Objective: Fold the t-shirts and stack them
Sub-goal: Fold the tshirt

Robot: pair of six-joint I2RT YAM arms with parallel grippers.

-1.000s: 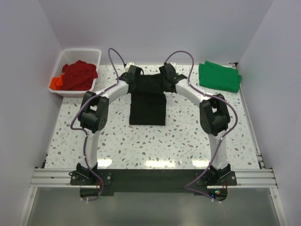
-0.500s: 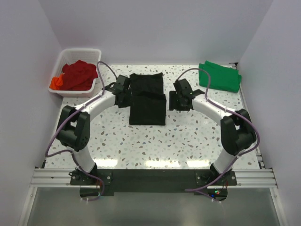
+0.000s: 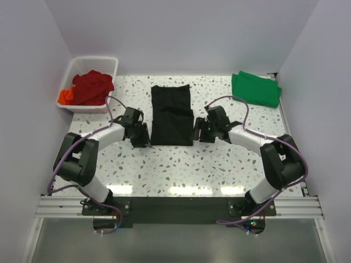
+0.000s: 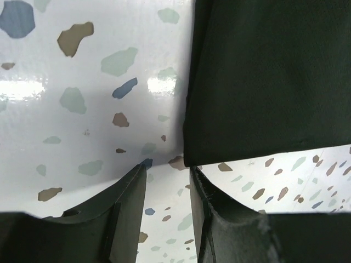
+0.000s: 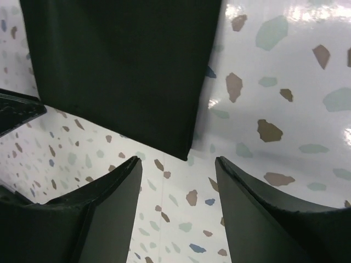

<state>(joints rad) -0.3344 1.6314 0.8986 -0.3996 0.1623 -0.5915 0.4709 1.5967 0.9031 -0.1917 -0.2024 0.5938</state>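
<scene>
A: Black t-shirt (image 3: 171, 114) lies mid-worktop (image 3: 181, 164); left hand (image 4: 167, 192) and right hand (image 5: 178, 181) gape empty at its near corners

B: Pinch both corners evenly, then fold away

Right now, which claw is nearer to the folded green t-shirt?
The right claw. It sits at the black t-shirt's near right corner, nearer than and left of the green t-shirt. The left claw is beyond the black t-shirt's left corner, farther away.
</scene>
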